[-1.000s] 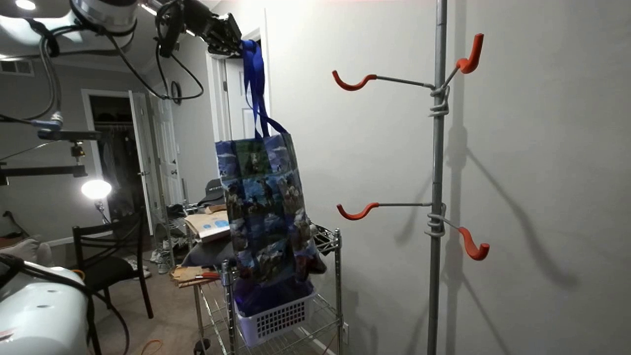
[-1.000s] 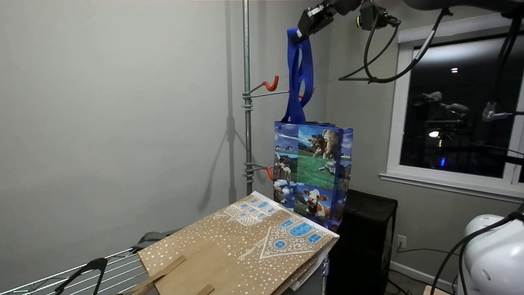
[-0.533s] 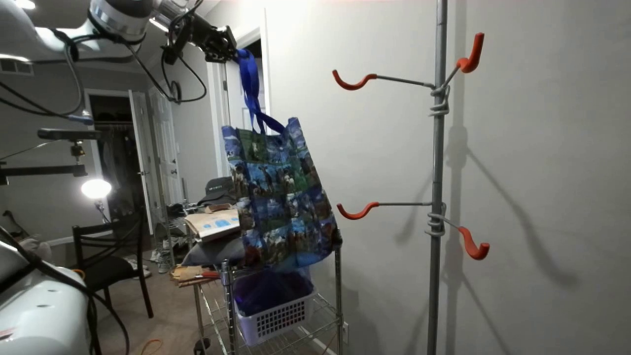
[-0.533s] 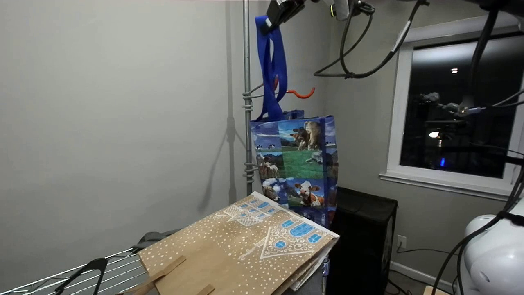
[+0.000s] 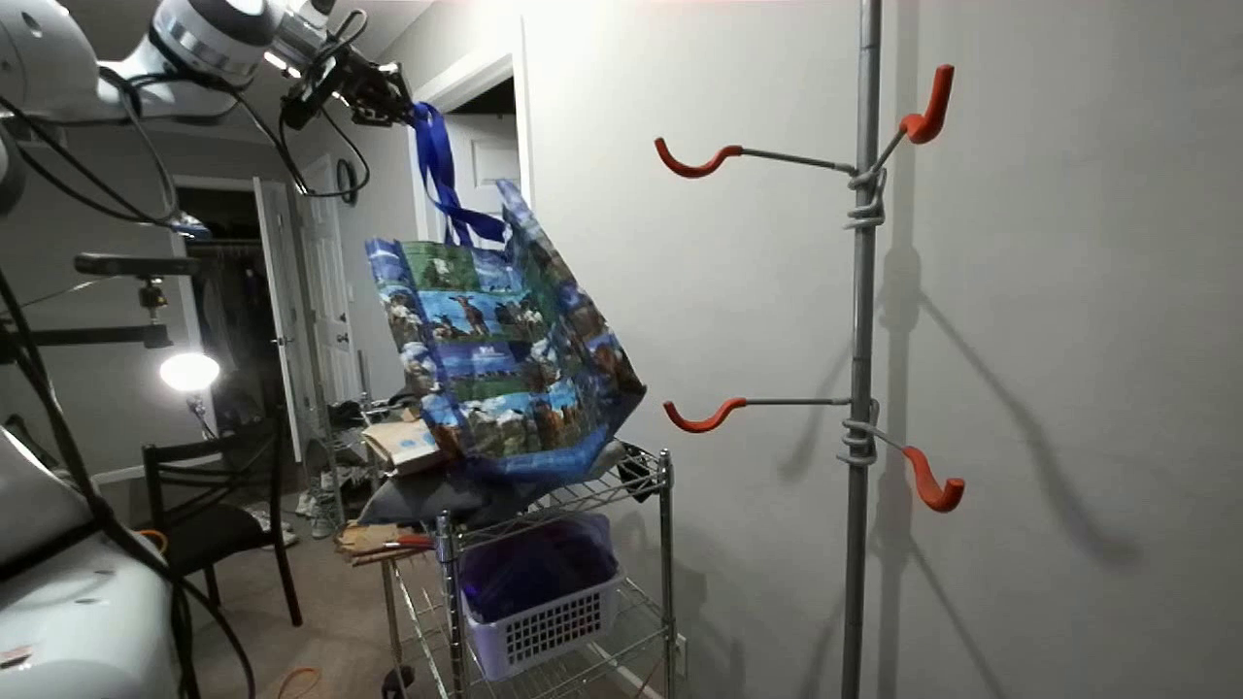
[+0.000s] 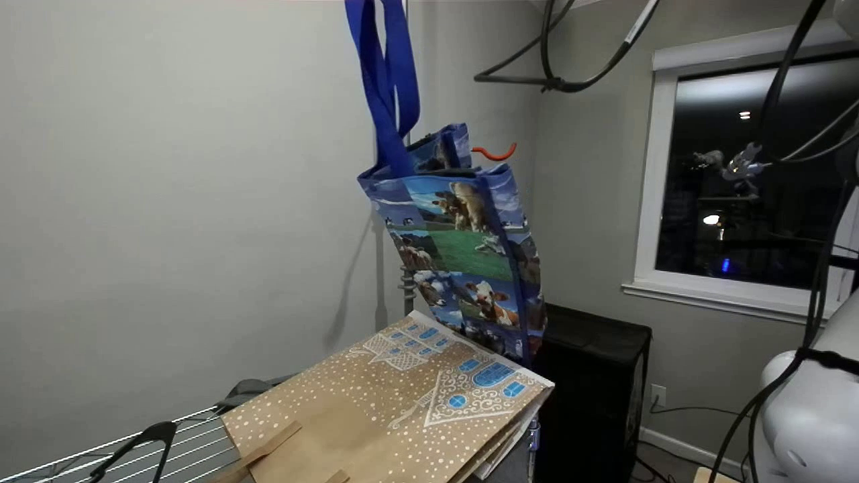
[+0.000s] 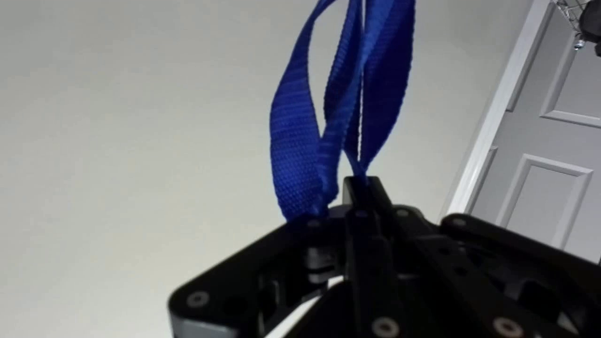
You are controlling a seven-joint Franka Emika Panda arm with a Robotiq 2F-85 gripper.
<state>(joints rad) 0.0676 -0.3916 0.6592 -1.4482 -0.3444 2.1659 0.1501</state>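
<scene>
Pinching ribbed blue webbing straps (image 7: 293, 141), the black gripper (image 7: 360, 182) holds a tilted, boxy, cow-printed bag (image 5: 500, 354).

Tote bag (image 6: 463, 251): photo-patchwork print, brown and white cows, blue sky, green grass, blue trim. Straps (image 7: 295, 155): solid royal blue, fine woven ribbing. Jaws: black. Paper bag (image 6: 376, 396): kraft brown, white dots, white lacy house outlines, bright blue windows. Hooks (image 5: 936, 107): orange-red ends, gray stems. Pole (image 5: 862, 311): gray. Basket (image 5: 491, 643): pale lilac. Chair (image 5: 218, 534): black. Wall (image 5: 1088, 243): plain pale gray.
</scene>
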